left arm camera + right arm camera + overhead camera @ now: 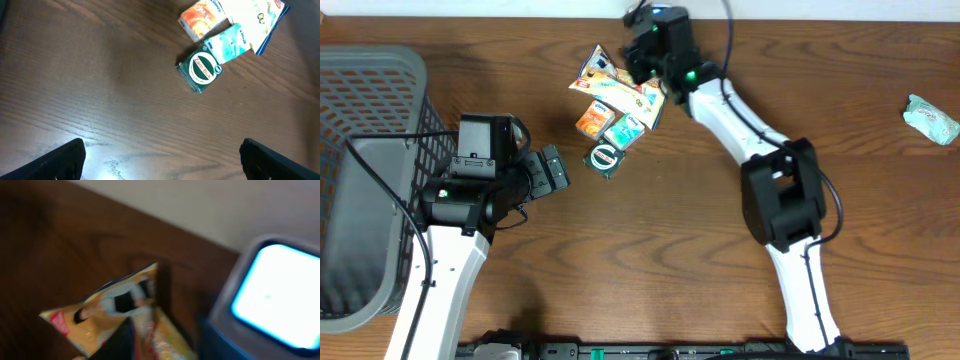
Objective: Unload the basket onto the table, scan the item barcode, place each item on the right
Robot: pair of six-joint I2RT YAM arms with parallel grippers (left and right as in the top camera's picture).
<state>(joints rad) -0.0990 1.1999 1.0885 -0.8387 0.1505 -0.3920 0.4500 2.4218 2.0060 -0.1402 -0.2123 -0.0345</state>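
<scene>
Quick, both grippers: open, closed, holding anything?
Left gripper: open, empty.
Right gripper: at the yellow packet; whether it is open or closed cannot be told, the view is blurred.

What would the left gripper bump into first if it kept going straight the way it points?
Probably the green Zam-Buk box, the nearest item ahead of the open left gripper, with bare table between. It lies slightly off the line, so it may only be grazed.

White-linked arms (745, 120) carry black joint housings (780, 195), cables (380, 175) and green lights (691, 73).
</scene>
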